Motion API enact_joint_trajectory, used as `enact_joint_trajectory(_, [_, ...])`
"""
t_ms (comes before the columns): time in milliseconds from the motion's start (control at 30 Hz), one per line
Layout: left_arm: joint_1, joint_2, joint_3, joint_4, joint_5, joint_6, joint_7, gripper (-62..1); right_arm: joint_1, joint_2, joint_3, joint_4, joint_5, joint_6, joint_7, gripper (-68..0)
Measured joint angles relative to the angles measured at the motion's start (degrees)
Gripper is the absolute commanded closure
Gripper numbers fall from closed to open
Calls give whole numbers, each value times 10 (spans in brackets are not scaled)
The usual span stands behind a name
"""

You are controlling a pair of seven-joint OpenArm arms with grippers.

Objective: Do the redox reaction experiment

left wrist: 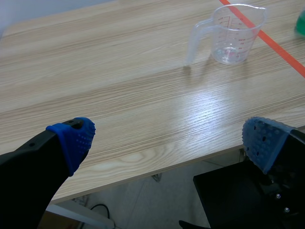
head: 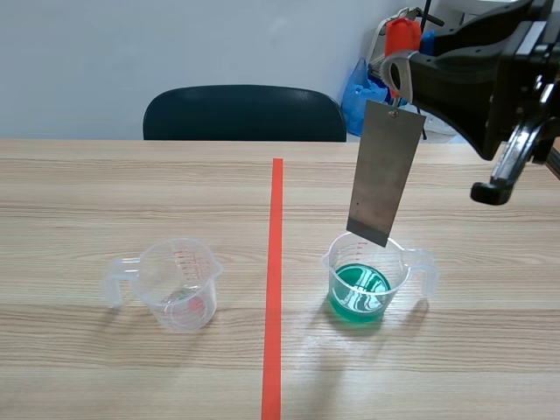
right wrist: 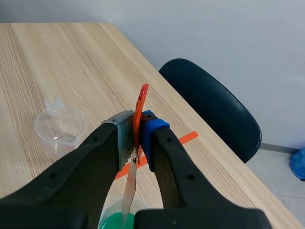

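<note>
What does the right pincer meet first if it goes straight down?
Probably the beaker: the metal plate hanging from the red clip in the right pincer would dip into its green liquid first. Depth alignment unsure.

Right tool (right wrist: 137, 134) held high, fingers pinched; left tool (left wrist: 169, 140) low, fingers spread wide.

The left claw (left wrist: 167, 140) and right claw (right wrist: 137, 138) have thick black fingers (right wrist: 95, 162) with dotted pads (left wrist: 74, 138).
</note>
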Motion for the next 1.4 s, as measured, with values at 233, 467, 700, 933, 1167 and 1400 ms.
enact_joint_trajectory(233, [0,0,0,0,0,0,0,-623,0,0,0,0,0,0,0,-6])
enact_joint_trajectory(467, [0,0,0,0,0,0,0,-623,0,0,0,0,0,0,0,-6])
enact_joint_trajectory(700, [0,0,0,0,0,0,0,-623,0,0,0,0,0,0,0,-6])
enact_joint_trajectory(933, [0,0,0,0,0,0,0,-623,0,0,0,0,0,0,0,-6])
enact_joint_trajectory(1167, [-23,-22,0,-2,0,-6,2,-623,0,0,0,0,0,0,0,-6])
enact_joint_trajectory(1400, [-170,-106,16,-2,0,-80,73,-42,0,0,0,0,0,0,0,-6])
